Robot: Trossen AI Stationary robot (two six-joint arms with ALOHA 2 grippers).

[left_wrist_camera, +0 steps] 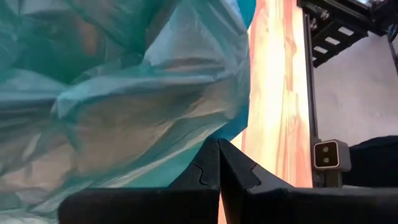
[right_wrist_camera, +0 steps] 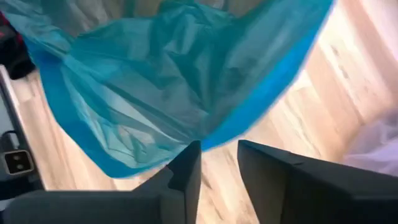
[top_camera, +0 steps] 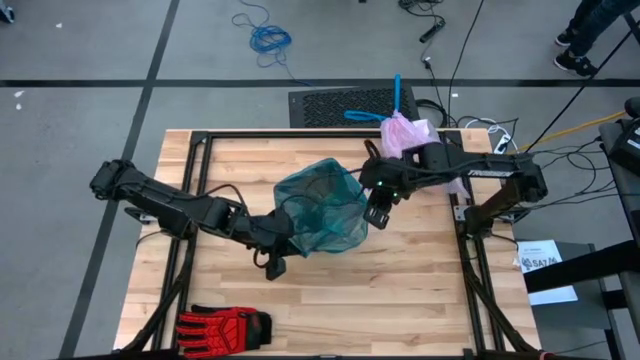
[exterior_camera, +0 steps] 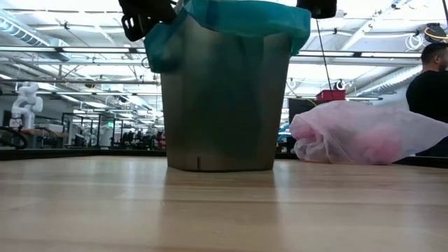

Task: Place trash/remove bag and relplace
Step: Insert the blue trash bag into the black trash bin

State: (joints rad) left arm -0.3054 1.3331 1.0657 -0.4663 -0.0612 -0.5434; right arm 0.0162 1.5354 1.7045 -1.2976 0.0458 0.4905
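A grey bin (exterior_camera: 220, 105) stands upright mid-table, lined with a teal-green bag (top_camera: 322, 205) whose hem folds over the rim. The pale pink bag (top_camera: 405, 135) lies on its side at the table's far right, blue drawstrings (top_camera: 375, 110) trailing off the far edge. My left gripper (left_wrist_camera: 219, 146) is shut at the bin's near-left side, by the teal hem. My right gripper (right_wrist_camera: 219, 155) hovers open at the bin's right side, above the rim, with nothing between its fingers. The trash is out of view. My left gripper's shut fingertips (left_wrist_camera: 211, 155) lie at the lower edge of the teal bag's overhang (left_wrist_camera: 186, 134), slanting down from the table's left. Whether any film is caught between them, I cannot tell.
A red and black glove (top_camera: 225, 325) lies at the table's near left corner. Bare wood stretches in front of the bin (exterior_camera: 224, 210). A person (exterior_camera: 430, 77) stands beyond the far right edge. Cables (top_camera: 265, 38) lie on the floor behind the table.
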